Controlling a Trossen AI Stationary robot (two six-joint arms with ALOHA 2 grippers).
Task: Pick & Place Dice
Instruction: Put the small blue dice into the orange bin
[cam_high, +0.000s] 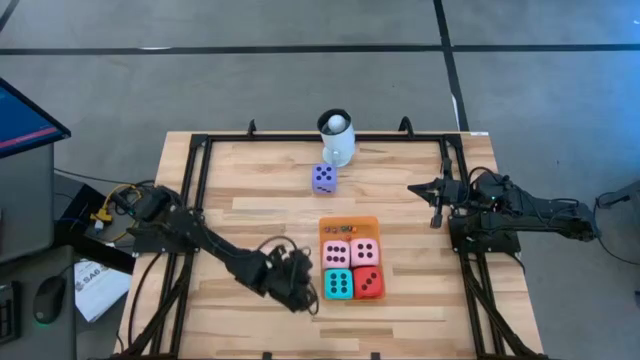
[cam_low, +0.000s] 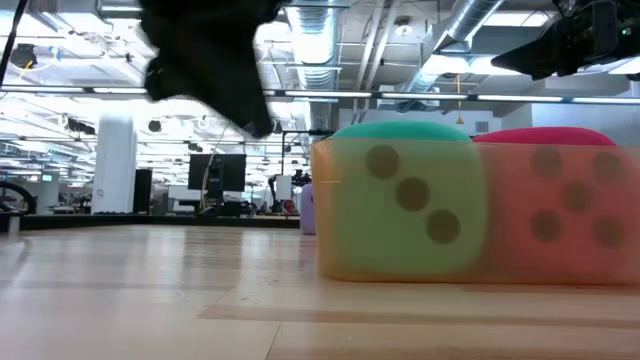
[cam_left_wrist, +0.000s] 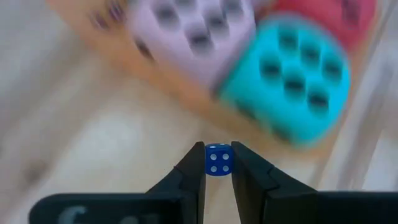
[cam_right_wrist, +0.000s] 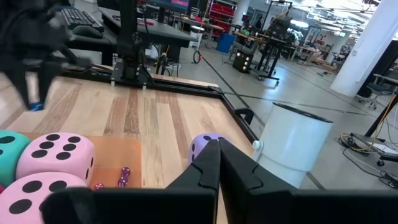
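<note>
My left gripper (cam_left_wrist: 218, 163) is shut on a tiny blue die (cam_left_wrist: 218, 159), just left of the teal die (cam_high: 338, 284) near the table's front. The teal die and a red die (cam_high: 368, 283) sit on the near end of an orange mat (cam_high: 349, 226). Two pink dice (cam_high: 350, 252) rest on the mat with some tiny dice (cam_right_wrist: 123, 177) at its far end. A purple die (cam_high: 323, 178) lies on the wood near a white mug (cam_high: 336, 140). My right gripper (cam_right_wrist: 219, 155) waits shut at the right edge. My left gripper pinches the tiny blue die by two opposite faces (cam_left_wrist: 210, 162) between the free ends of its fingers. The fingers slant downward from the table's left toward the big dice. The die is lifted clear of the table (cam_right_wrist: 35, 106), a four-pip face toward the wrist camera.
The mug holds a ball (cam_high: 338, 123) and stands at the far edge beside the black frame rail (cam_high: 230, 141). Bare wood lies left of the mat and between the mat and the purple die.
</note>
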